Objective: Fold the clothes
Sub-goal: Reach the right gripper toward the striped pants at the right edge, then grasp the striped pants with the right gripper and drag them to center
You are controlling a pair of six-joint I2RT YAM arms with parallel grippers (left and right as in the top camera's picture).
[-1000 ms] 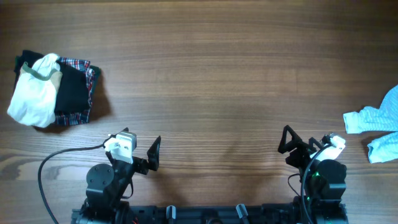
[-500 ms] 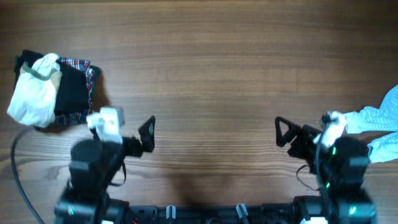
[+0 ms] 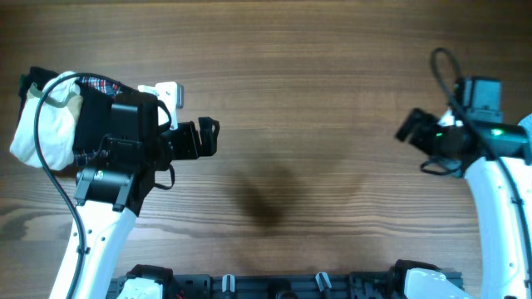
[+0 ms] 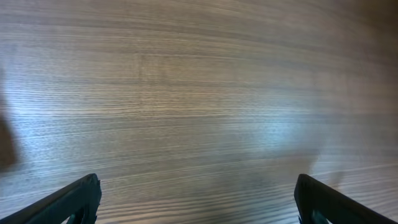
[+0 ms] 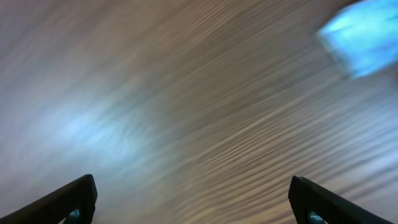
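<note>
A pile of clothes lies at the far left of the table: a white garment (image 3: 41,129) on top of dark and plaid pieces (image 3: 96,87), partly hidden by my left arm. My left gripper (image 3: 208,137) is open and empty, raised over the table just right of the pile; the left wrist view (image 4: 198,199) shows only bare wood between the fingers. A light blue garment (image 5: 360,34) shows blurred at the upper right of the right wrist view; in the overhead view my right arm covers it. My right gripper (image 3: 409,129) is open and empty (image 5: 198,199) above bare wood.
The wooden table (image 3: 299,75) fills the view. The arm bases (image 3: 274,286) sit along the near edge. A black cable (image 3: 58,187) trails from the left arm.
Both arms have risen from their rest pose at the near edge and swung out over the table, the left toward the pile, the right toward the blue garment at the right edge.
</note>
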